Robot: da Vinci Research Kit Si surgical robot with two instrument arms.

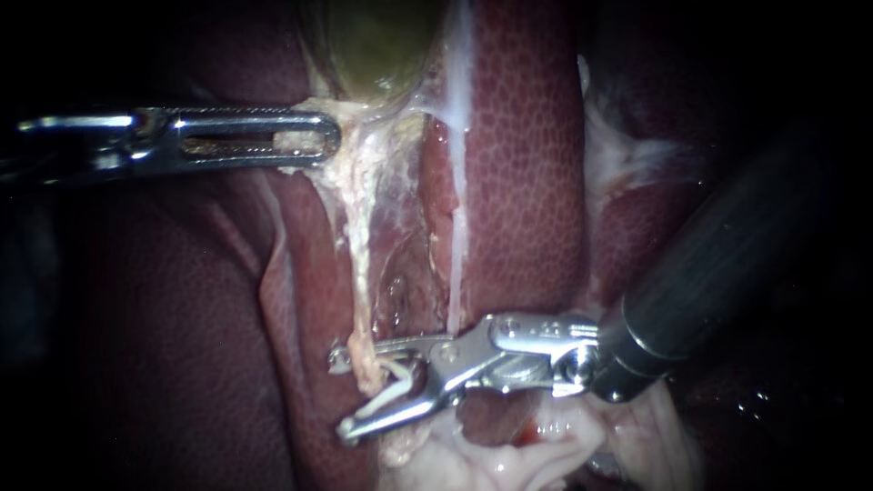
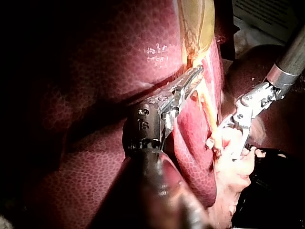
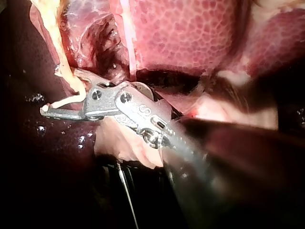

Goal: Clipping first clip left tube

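1. Endoscope view shows the right instrument (image 1: pixel 343 393) coming in from the right with its jaws spread wide. The left tube (image 1: pixel 362 273) passes through the gap between them, and a white clip (image 1: pixel 386 397) lies in that gap against the near jaw.
2. The left tube is a thin, pale, ragged strand running from the gallbladder (image 1: pixel 377 45) on the far side to the near side, where the jaws straddle it.
3. The left instrument (image 1: pixel 323 141), shiny and slotted, has its jaws closed together on pale tissue (image 1: pixel 359 136) at the gallbladder's neck, just left of the tube's far end.
4. A smooth white strand (image 1: pixel 457 227) runs right of the tube, apart from it.
5. The liver (image 1: pixel 527 164) lies on both sides, dark red, wet and finely mottled; the gallbladder is greenish-yellow and smooth.
6. Soft, pale pink folds (image 1: pixel 509 459) lie near, under the right instrument.
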